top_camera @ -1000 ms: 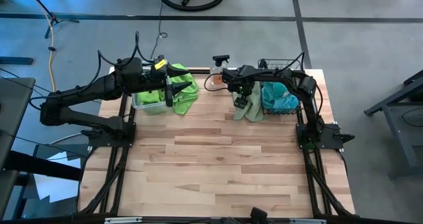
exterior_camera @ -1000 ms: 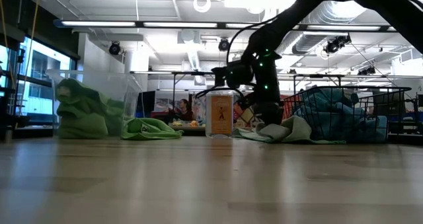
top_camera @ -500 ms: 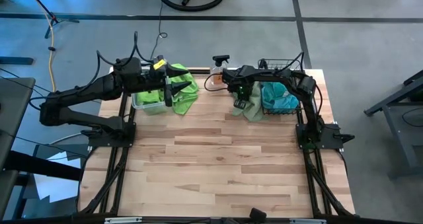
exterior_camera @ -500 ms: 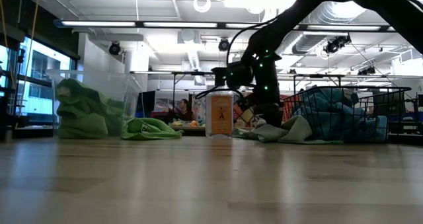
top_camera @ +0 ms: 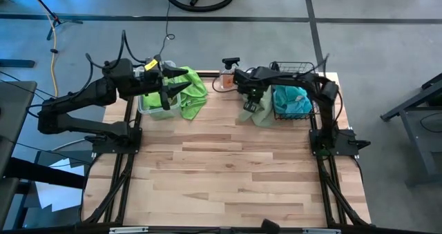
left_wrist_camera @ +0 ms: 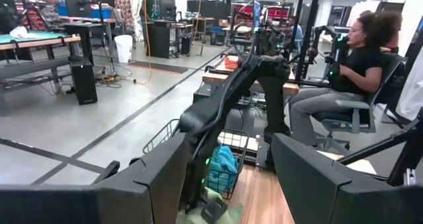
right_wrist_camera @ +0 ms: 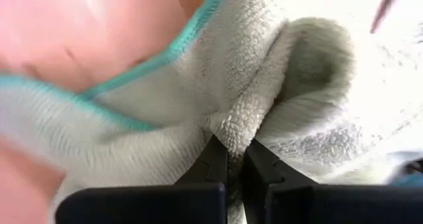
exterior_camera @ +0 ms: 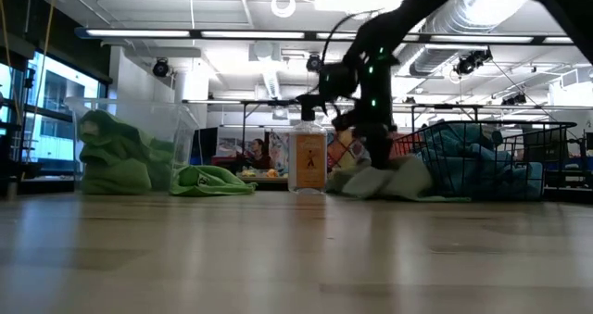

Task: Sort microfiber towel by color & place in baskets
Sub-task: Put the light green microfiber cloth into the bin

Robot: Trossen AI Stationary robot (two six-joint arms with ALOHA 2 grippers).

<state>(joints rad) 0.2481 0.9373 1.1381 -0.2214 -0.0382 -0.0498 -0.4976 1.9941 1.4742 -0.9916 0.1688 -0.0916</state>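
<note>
- From above, we see the right gripper (top_camera: 251, 104) pinching a pale green towel (top_camera: 261, 114) beside the black wire-mesh basket (top_camera: 295, 70), which holds blue towels (top_camera: 291, 101).
- The left gripper (top_camera: 178, 85), fingers apart, hovers over the clear tub (top_camera: 141, 107) of lime towels (top_camera: 197, 89).
- At table height, a spray bottle (exterior_camera: 308, 158) stands between the containers.
- In the right wrist view, fuzzy looped cloth (right_wrist_camera: 264, 105) with teal edging bunches between closed fingers (right_wrist_camera: 213, 159).

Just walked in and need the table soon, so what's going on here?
A two-armed robot is sorting towels by colour. The right claw is shut on a pale green towel lying beside the wire basket of blue towels. The left claw hovers open over the clear tub holding green towels.
</note>
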